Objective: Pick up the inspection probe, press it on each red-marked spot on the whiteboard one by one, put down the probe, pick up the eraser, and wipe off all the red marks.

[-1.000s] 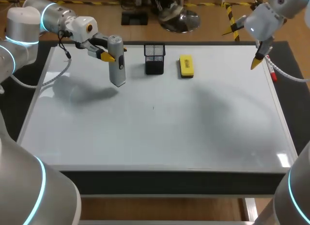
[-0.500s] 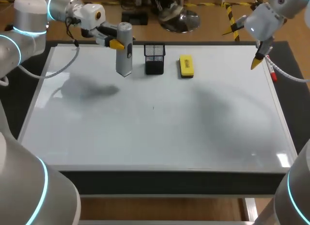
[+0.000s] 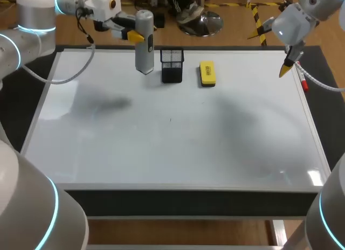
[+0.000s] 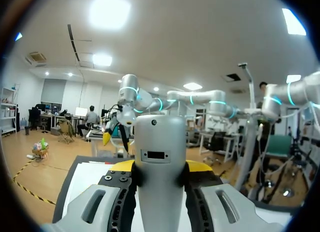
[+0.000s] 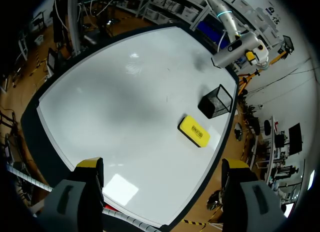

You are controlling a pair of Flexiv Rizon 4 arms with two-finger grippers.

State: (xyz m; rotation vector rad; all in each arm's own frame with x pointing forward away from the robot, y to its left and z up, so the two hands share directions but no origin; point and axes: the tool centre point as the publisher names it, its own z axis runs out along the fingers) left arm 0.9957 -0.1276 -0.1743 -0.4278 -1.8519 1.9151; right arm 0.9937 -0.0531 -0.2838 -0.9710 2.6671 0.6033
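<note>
The left claw point(image 3: 133, 36) is clamped on the grey probe point(image 3: 144, 42) and holds it upright in the air above the whiteboard's point(image 3: 172, 142) far edge, just left of the black mesh cup point(image 3: 172, 66). The yellow eraser point(image 3: 207, 74) lies right of the cup. The right claw point(image 3: 284, 71) hangs over the far right corner, fingers apart and empty.

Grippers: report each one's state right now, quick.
Left gripper: shut on the inspection probe.
Right gripper: open, holding nothing.
</note>
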